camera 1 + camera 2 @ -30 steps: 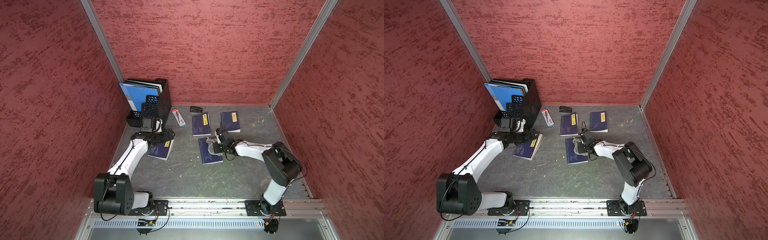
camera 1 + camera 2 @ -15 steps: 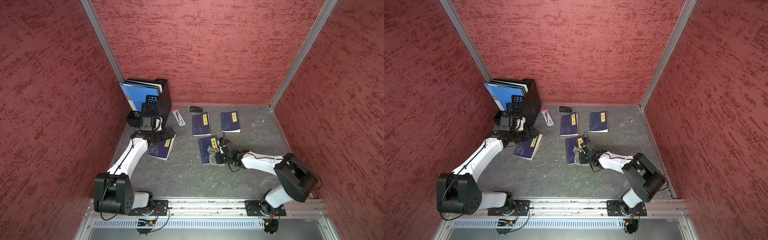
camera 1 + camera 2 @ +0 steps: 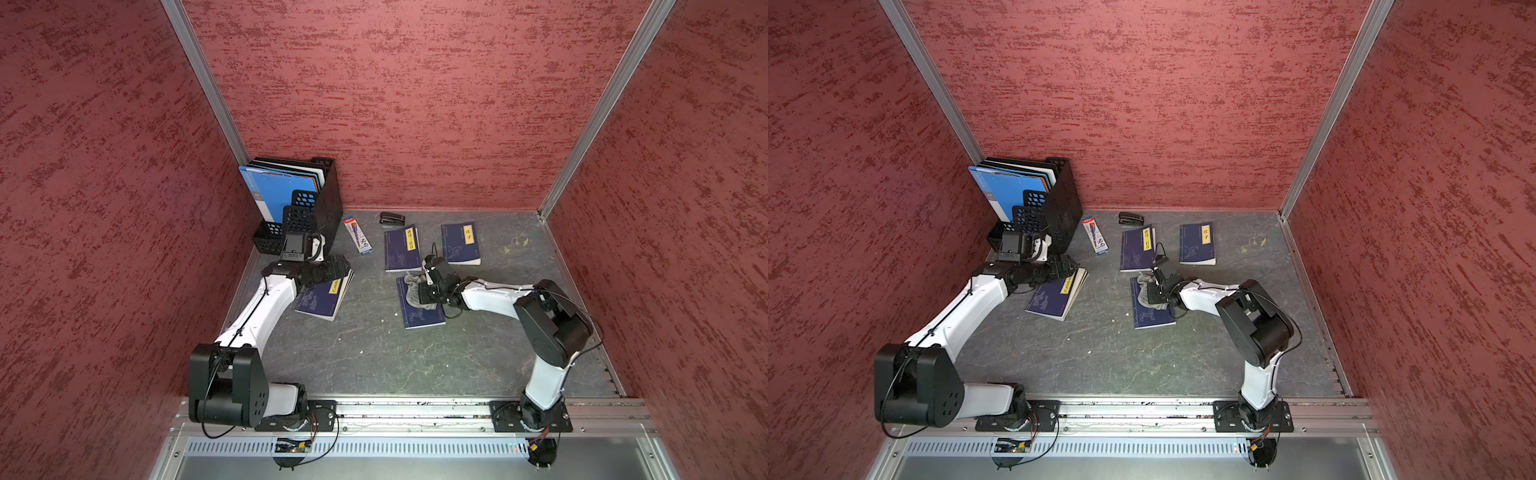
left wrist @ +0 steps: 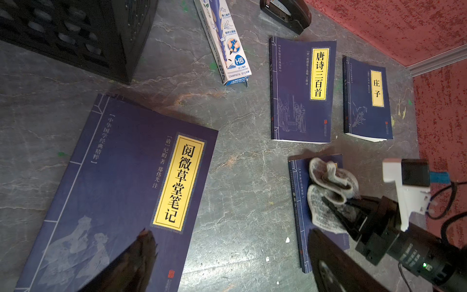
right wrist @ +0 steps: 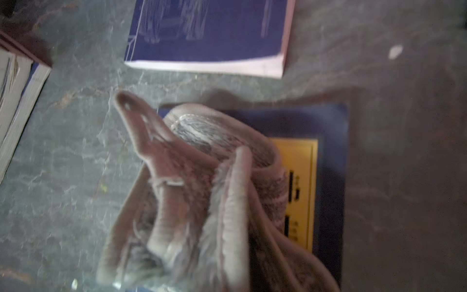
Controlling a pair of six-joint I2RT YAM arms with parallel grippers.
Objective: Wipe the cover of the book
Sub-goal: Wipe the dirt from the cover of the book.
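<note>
So, working back from the near edge: the book I'm wiping lies flat around the middle of the tabletop, a bit toward the right edge. The right gripper is pinched tight on a bunched grey cloth, which sits on the far half of the cover and partly over the yellow title label.

It's a thin paperback, so I reckon it's light and bendy. The smooth cover will probably skate on this stone-look surface if I push sideways with nothing pinning it. I wouldn't grab the book at all, just press down through the cloth. The rag is soft and floppy, so the hold belongs on the bunched folds.

The left gripper has its jaws wide with nothing in them. It's over the far corner of a second book near the left edge; it's well above it, not touching.

Further back a third book and a fourth book lie side by side. Behind those are a pencil box, a stapler by the back edge, and a black file rack in the far left corner. Red textured walls box in three sides, so there's not much elbow room.
</note>
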